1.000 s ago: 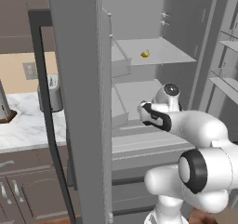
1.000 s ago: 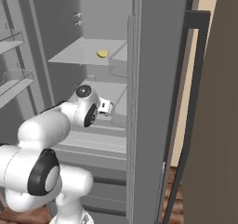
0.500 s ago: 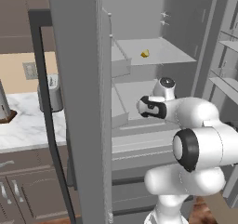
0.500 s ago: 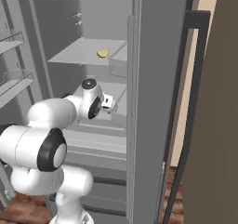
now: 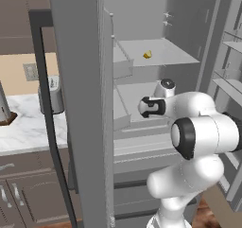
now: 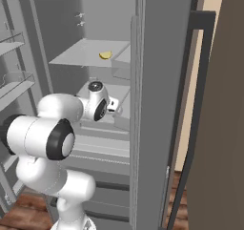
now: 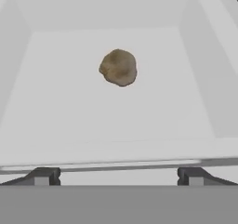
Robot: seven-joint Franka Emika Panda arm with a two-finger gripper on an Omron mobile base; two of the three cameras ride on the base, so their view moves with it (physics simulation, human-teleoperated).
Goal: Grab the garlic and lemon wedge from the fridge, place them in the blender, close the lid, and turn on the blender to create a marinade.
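Kitchen cabinets in dark brown and a pale marble counter stand off to the left of the pincer in the left base view, with a wood floor showing at the bottom of the right base view. Largest of all is the fridge, a tall grey cabinet with its doors swung open; a long black bar handle runs upright down one door and another black handle down the other. The white arm reaches into the open compartment at the level of the middle shelf. Above the pincer, on the upper shelf, lies the lemon wedge, small and yellow, well apart from the hand; its long axis runs roughly sideways across the shelf in the right base view, though which way its thin edge faces is too small to tell. In the hand view the pincer is spread wide, its two dark fingertips far apart at the bottom edge and pinching nothing. Ahead of it, between the lines of the two tips and well clear of both, the garlic sits on the pale floor of a white walled tray; it is a roundish tan-brown lump with no clear long axis. In both base views the garlic is out of sight, but the pincer's fingers show at the end of the hand, most clearly in the right base view. No label or writing can be read anywhere.
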